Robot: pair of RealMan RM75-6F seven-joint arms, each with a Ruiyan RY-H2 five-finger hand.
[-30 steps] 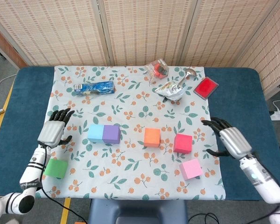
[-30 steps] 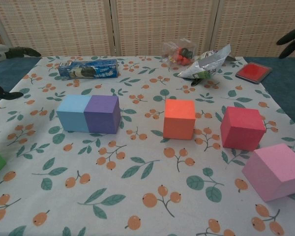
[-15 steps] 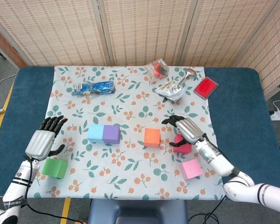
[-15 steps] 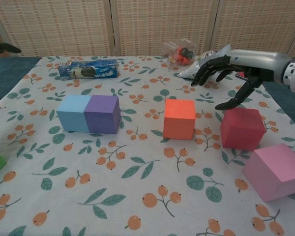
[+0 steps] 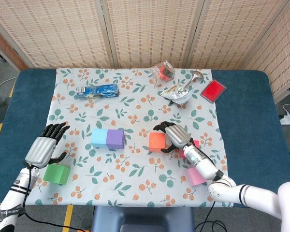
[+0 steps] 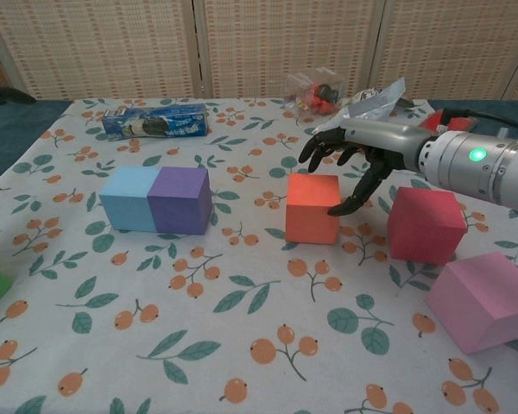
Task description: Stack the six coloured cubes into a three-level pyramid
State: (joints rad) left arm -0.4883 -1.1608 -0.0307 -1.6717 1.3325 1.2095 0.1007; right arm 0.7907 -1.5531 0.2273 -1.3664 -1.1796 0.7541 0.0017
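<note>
1. The right hand (image 6: 350,159) has swung in from the table's right edge, passed the red cube (image 6: 426,224), and now hovers at the orange cube (image 6: 313,208), fingers spread wide over its top and thumb reaching down by its right face (holding nothing yet; I cannot tell whether the thumb tip touches).
2. The left hand (image 5: 42,147) has drawn back toward the robot and sits open just behind the green cube (image 5: 57,174), not gripping it.
3. None of the cubes has moved: blue cube (image 6: 127,198) and purple cube (image 6: 180,200) stand touching side by side, orange stands apart to their right, then red, with the pink cube (image 6: 484,297) nearest the front right.
4. Judging from this, the base row is the step in hand: orange looks like the third base piece, to be slid or carried left against purple.
5. No second level exists yet, so the task is early.
</note>
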